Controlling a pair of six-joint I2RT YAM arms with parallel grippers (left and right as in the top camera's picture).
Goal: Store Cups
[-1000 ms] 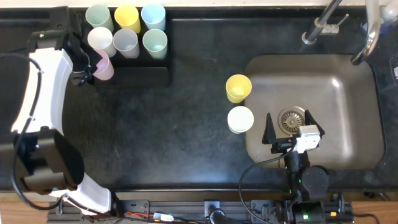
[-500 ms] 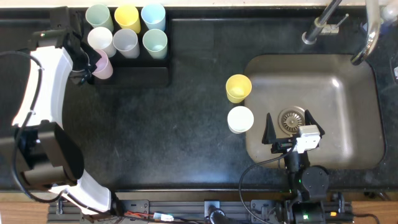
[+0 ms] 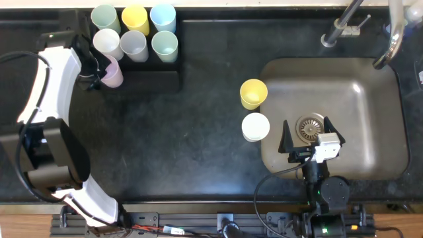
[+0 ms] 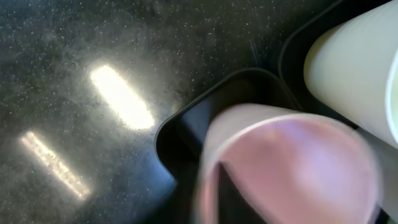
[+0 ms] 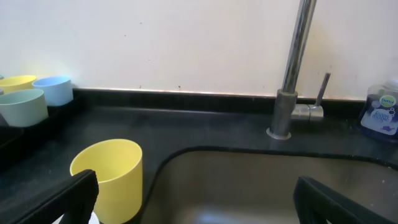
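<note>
Top view: pink cup [image 3: 113, 73] (half hidden).

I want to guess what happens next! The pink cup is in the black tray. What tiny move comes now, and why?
Probably finish letting go of it. The left gripper is opening to release the pink cup in a slot of the black tray, beside the white cup, so it looks about lined up.

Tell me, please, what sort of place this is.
Probably a kitchen: a steel sink with a tap sits in a worktop, and cups stand in a rack, where the left tool is letting go of a pink cup.
</note>
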